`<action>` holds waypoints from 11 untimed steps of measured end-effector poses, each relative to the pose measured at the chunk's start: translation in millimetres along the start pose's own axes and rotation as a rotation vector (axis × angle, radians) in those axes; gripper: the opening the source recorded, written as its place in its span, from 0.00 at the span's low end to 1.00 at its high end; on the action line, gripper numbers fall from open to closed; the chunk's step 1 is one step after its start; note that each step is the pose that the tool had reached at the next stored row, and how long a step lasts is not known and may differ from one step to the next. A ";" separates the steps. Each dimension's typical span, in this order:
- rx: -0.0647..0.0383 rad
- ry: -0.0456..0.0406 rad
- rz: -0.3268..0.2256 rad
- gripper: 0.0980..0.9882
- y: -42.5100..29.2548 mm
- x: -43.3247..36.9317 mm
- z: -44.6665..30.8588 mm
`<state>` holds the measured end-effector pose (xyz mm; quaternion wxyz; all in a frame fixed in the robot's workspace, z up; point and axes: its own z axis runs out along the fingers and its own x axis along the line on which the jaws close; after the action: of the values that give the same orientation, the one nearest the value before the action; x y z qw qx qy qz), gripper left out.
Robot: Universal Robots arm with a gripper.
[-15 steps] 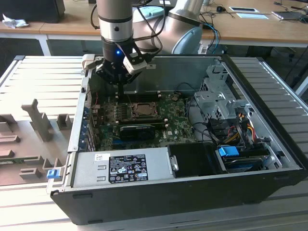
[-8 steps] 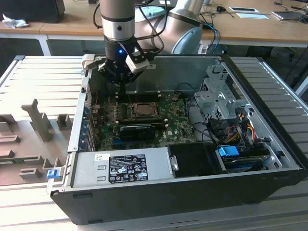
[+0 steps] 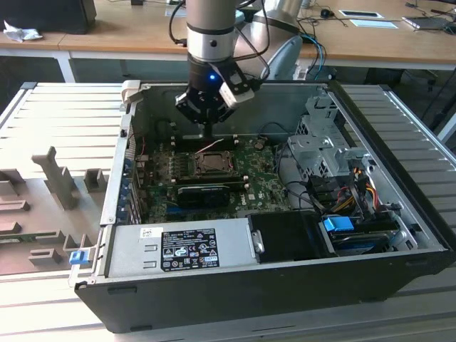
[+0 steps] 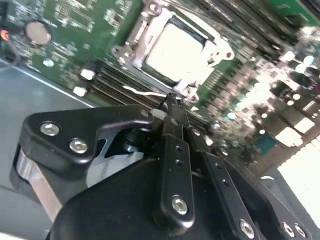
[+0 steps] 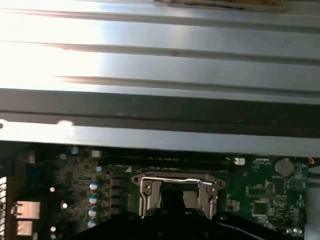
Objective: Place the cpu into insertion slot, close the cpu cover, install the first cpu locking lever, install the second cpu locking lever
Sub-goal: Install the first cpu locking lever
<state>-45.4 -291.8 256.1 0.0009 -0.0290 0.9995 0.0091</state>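
An open computer case [image 3: 399, 249] lies on its side on a ribbed tabletop [image 3: 64, 107], its green board [image 3: 263, 189] facing up. The robot arm [image 3: 211, 32] reaches down into the far side of the case, its end effector [image 3: 206, 133] hanging just above the board. The insertion slot [image 3: 211, 164] sits directly below and slightly nearer than the end effector, close by. In the second wrist view the cpu [image 4: 175, 46] already lies flat in the slot, framed by the cpu cover [image 4: 134, 59], which appears lowered around it. The end effector's black fingers [image 4: 172, 120] are pressed together, gripping nothing, their tip poised at the edge of the socket frame beside a thin wire locking lever [image 4: 145, 93] that slants up and away from that edge.
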 end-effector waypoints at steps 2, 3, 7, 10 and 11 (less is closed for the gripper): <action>-0.014 -0.0010 0.000 0.01 -0.1 -2.5 0.7; -0.018 -0.0014 -0.001 0.01 -0.1 -3.3 2.9; -0.018 -0.0008 -0.011 0.01 -0.3 -3.4 11.9; -0.018 -0.0021 -0.019 0.01 -0.4 -3.4 16.0; -0.018 -0.0066 -0.022 0.01 -0.5 -3.4 16.4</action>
<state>-41.9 -291.8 239.7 0.0040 -0.0397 0.9990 0.0180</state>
